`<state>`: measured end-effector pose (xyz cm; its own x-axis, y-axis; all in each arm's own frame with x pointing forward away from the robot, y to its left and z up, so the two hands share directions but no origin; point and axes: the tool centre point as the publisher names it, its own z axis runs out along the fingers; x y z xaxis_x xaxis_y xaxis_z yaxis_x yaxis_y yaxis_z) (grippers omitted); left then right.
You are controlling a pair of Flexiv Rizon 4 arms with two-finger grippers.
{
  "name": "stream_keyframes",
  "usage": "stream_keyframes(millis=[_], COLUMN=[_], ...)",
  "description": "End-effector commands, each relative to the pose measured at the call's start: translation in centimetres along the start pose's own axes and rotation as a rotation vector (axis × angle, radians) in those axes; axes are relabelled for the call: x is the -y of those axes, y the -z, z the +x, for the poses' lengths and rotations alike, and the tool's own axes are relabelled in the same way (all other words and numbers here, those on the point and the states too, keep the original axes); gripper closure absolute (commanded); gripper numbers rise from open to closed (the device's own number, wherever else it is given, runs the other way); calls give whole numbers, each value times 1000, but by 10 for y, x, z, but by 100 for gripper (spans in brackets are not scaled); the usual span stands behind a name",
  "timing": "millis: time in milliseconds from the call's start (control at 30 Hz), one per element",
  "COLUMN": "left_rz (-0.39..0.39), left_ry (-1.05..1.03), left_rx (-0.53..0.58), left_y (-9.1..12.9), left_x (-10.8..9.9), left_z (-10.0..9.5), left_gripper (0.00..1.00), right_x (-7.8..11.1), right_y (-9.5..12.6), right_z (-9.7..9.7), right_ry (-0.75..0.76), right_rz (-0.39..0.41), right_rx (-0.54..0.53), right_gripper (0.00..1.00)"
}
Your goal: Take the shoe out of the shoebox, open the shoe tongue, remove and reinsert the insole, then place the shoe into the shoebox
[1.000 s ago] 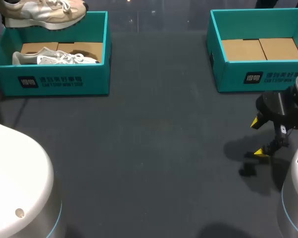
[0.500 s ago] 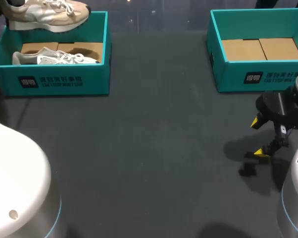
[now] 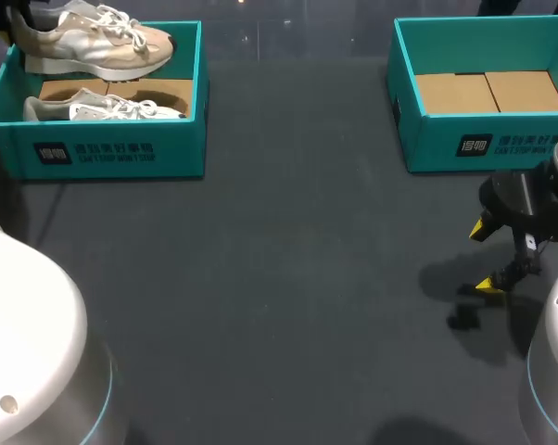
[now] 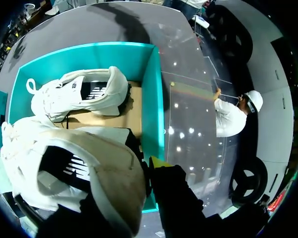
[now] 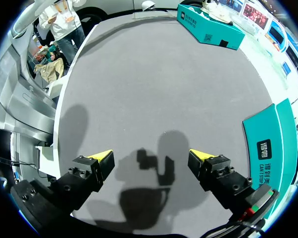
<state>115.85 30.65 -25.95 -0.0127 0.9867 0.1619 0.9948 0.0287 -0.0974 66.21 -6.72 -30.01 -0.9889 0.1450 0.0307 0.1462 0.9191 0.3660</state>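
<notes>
My left gripper [image 4: 140,171] is shut on the heel of a beige and white shoe [image 3: 95,44], holding it over the back of the left teal shoebox [image 3: 112,153]. Only one yellow fingertip [image 4: 159,162] shows in the left wrist view; the other is hidden behind the held shoe [image 4: 84,168]. A second white shoe [image 3: 103,108] stands upright inside that box, also seen past the held one as the second shoe [image 4: 82,91]. My right gripper [image 3: 483,258] hangs open and empty over the bare table at the right, its fingers [image 5: 100,161] spread wide.
A second teal shoebox [image 3: 488,139] stands at the back right, holding only its cardboard floor, close behind my right gripper. In the right wrist view this box [image 5: 268,144] is beside the gripper. The dark grey table [image 3: 279,278] stretches between the two boxes.
The held shoe has come down and slightly to the right, closer to the left box. My right arm has not moved.
</notes>
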Motion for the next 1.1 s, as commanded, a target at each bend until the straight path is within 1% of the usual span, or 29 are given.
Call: stream_keyframes(millis=[33,67,133,167,400,433,767,1100], left_rz=[28,16,37,31,48,59,47,36], left_ry=[0,19,12,28,75,72,129,148], left_rx=[6,-5,9,1,1,6,7,-9], left_y=[-8,-13,-22,-25,-44,-45,-56,-71], left_x=[-3,-3,-2,-1,-2,-3,-16,-27], left_z=[-6,-10,-15,-17,-26,-27,-34,-42], left_gripper=[100,100,100,100,100,100,100,100], right_x=[0,0,0,0,0,0,0,0], right_y=[-1,-1,-1,-1,-1,-1,-1,-1], right_z=[1,1,1,1,1,1,1,1], right_ry=[-1,-1,-1,-1,-1,-1,-1,-1], right_rz=[3,3,3,3,3,3,3,3], right_rx=[3,3,3,3,3,3,3,3], right_gripper=[0,0,0,0,0,0,0,0])
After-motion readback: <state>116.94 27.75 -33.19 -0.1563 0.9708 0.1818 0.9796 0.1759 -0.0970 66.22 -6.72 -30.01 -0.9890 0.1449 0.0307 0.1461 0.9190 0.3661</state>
